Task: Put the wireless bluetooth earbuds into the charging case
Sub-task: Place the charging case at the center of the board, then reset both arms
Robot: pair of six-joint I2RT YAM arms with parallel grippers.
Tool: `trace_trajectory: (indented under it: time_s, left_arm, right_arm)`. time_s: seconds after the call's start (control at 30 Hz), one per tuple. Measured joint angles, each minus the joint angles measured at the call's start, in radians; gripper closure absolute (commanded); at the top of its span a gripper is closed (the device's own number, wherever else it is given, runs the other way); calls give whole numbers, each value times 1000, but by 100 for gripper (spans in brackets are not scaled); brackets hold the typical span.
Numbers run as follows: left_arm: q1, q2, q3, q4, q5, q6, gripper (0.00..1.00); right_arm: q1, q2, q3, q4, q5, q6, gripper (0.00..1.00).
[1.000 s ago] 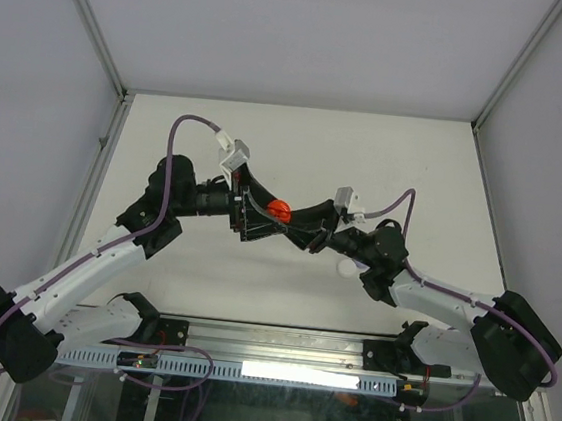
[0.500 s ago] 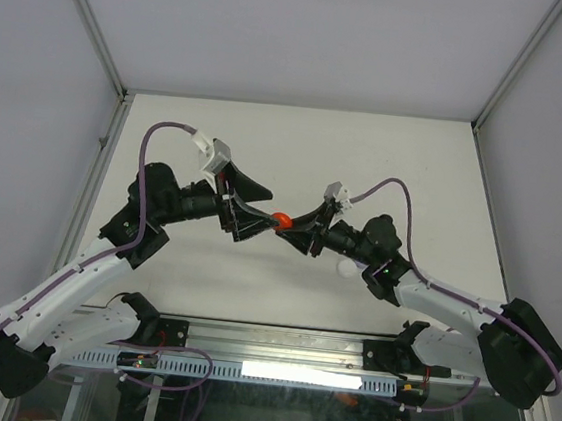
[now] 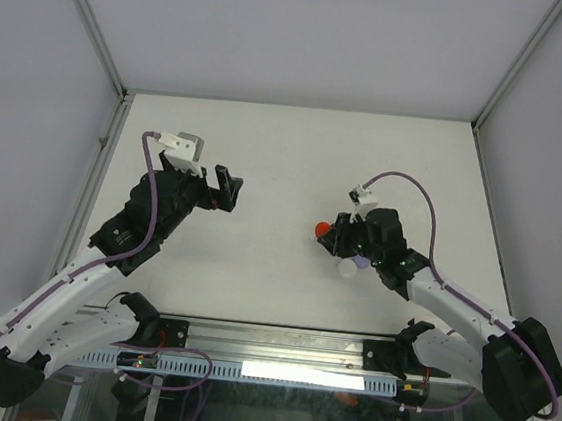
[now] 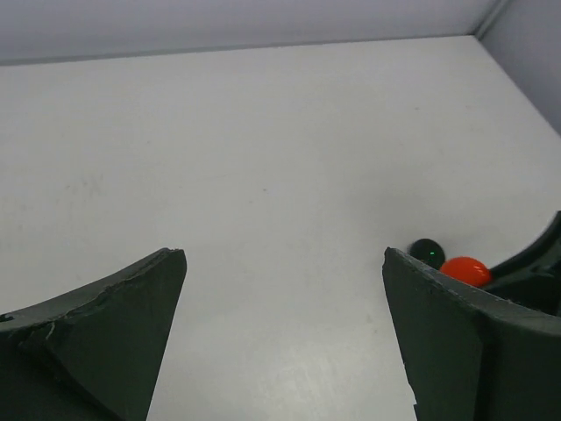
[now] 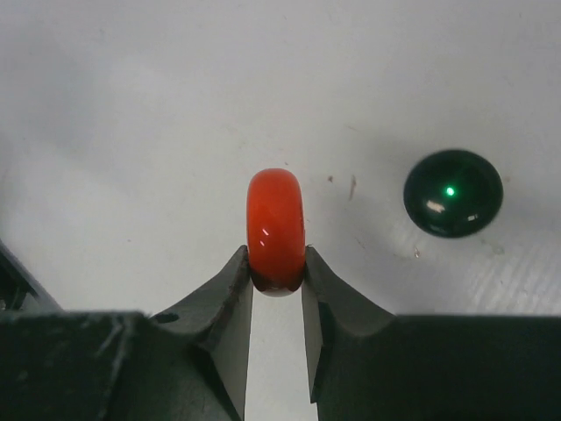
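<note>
The red round case sits edge-on in right claw; black case flat beside.

Open table runs from the middle to the far edge; a black case and a white case crowd the right gripper.

White table between grey walls, metal rail along its near edge

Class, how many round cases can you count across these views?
4: red case clamped in the right gripper, dark case on the table beside it, white case and lilac case under the right arm; others may be hidden.
</note>
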State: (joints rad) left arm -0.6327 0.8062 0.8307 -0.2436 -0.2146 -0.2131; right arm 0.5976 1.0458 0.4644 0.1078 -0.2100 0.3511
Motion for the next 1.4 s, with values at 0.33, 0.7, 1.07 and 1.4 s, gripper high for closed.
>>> trace_trajectory:
  time_s: [0.33,0.7,1.07,1.4]
  left_arm:
    - [73,-22,-78,-26,-229,15,1]
    - [131,-87,-126,-24,-320,-18,1]
    - [131,-259,-156,-19,-354,-66,1]
    - [131,-436,-156,-20,-299,-92,1]
  right_arm:
    - [-8,202,115,-222,58,19,94]
    - [-9,333,167,-285,79,37,60]
    - [-10,142,174,-387,173,2,13]
    - [-10,-238,248,-510,475,-43,0]
